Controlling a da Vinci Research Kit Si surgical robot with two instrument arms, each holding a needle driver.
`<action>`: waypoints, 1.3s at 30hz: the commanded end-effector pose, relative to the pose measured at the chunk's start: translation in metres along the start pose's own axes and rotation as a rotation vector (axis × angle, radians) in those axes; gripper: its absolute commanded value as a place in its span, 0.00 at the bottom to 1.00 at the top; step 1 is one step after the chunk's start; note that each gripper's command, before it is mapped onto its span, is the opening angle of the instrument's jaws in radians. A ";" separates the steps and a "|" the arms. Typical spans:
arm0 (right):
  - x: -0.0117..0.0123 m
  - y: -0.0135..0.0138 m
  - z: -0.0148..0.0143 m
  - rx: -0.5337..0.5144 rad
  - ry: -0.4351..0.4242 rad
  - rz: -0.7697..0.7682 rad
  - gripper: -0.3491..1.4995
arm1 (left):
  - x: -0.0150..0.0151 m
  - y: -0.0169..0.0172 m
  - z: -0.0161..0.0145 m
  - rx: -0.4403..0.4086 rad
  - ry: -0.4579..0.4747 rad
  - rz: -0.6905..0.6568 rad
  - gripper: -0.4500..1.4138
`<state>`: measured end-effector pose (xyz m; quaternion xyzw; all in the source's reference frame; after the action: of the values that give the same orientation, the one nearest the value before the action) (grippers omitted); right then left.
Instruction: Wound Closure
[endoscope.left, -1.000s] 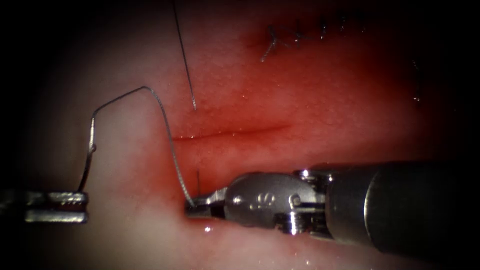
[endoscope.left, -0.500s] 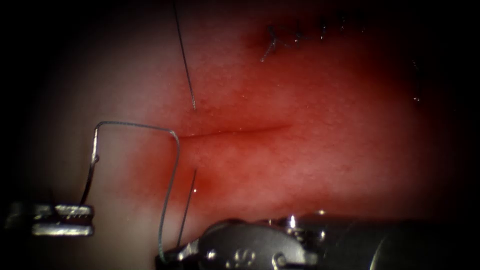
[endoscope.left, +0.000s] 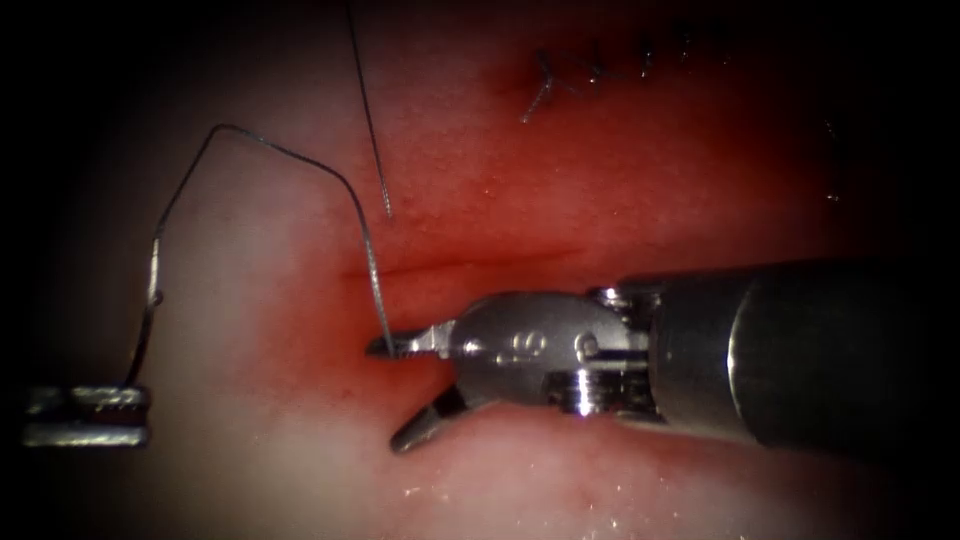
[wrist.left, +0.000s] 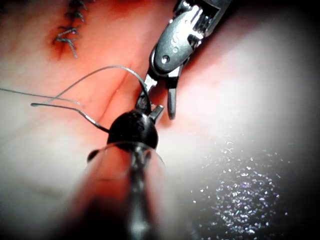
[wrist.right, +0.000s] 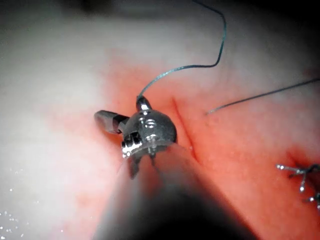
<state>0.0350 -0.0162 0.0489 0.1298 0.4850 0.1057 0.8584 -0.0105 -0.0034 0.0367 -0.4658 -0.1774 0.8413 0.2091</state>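
In the endoscope view, the left tool (endoscope.left: 85, 415), a small steel needle driver, has its jaws clamped on one end of the thin, curved steel needle (endoscope.left: 145, 330). The needle rises clear of the tissue (endoscope.left: 250, 470), a pale, moist slab of pork belly, well to the left of the cut (endoscope.left: 470, 267), a shallow horizontal slit wet with red fluid (endoscope.left: 620, 200). The fine, dark, braided thread (endoscope.left: 300, 160) arches from the needle's upper end and drops against the upper jaw of the right tool (endoscope.left: 385, 395), whose polished jaws stand wide apart, gripping nothing. A second thread strand (endoscope.left: 368, 110) enters the tissue just above the cut, and dark stitches (endoscope.left: 545, 88) lie well off to the upper right. You should expect the needle to be light, stiff and slick, best gripped flat across its body, away from the point; the thread looks springy and easily frayed, and the tissue soft and easily torn. In the left wrist view, the needle (wrist.left: 65, 108) juts sideways from the dark jaws, off the tissue, with the right tool's jaws spread just beyond. In the right wrist view, the thread (wrist.right: 180, 67) curls up from the tip of one parted jaw over glistening tissue.
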 end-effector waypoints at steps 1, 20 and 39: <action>-0.0010 0.0002 0.0015 -0.007 0.000 -0.005 0.92 | -0.0002 -0.0001 0.0008 0.005 -0.001 -0.003 0.00; -0.0039 0.0010 0.0016 -0.080 0.010 0.023 0.00 | -0.0003 -0.0001 0.0010 0.014 -0.005 -0.008 0.00; 0.0032 -0.0077 -0.0013 0.211 -0.140 0.035 0.00 | -0.0005 0.0001 0.0012 0.008 -0.005 -0.006 0.00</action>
<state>0.0352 -0.0222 0.0421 0.2447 0.4229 0.0590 0.8705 -0.0107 -0.0039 0.0371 -0.4605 -0.1771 0.8436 0.2120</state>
